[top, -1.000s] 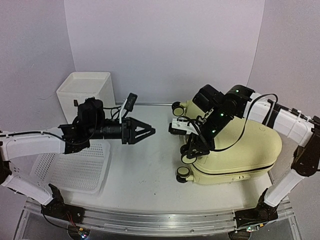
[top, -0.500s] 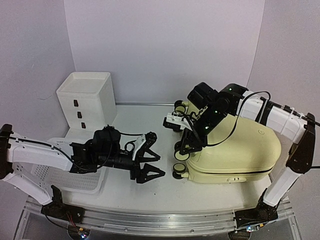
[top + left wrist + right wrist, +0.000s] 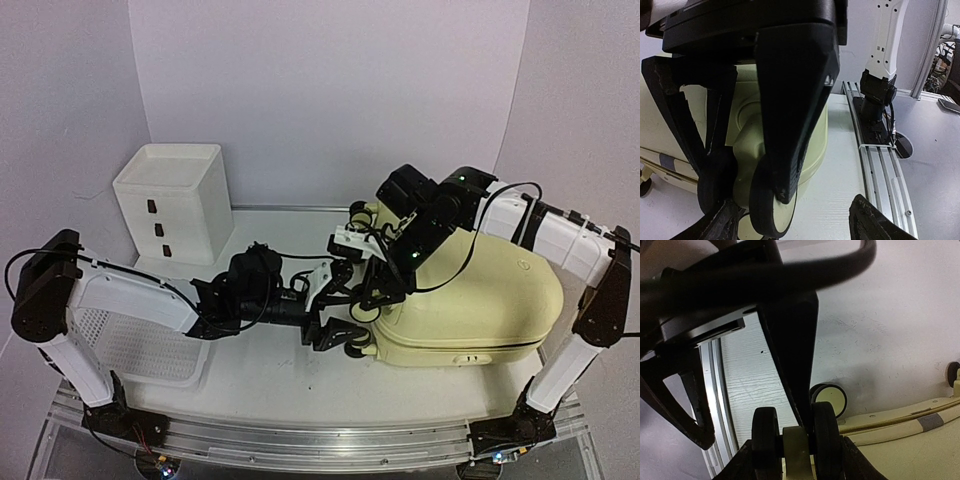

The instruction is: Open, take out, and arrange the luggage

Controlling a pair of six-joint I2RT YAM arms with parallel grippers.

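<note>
Table point(image 3: 270, 250): open strip down centre, back wall close behind, rail along near edge. Luggage point(image 3: 490, 300) on right half, lying flat, closed, wheels facing left, right end near side wall. Drawer box point(image 3: 175, 205) rear left, basket point(image 3: 130, 345) front left, both well apart from luggage. Left gripper point(image 3: 345, 315): jaws wide, beside front wheel point(image 3: 771, 212), no squeeze seen. Right gripper point(image 3: 372, 298): jaws part open, both fingers closed on second wheel point(image 3: 795, 440). Rear wheels mostly hidden behind right arm.

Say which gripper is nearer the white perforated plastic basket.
Left. The left gripper is right of the basket, by the pale yellow hard-shell suitcase's wheels; the right gripper is farther right.
</note>
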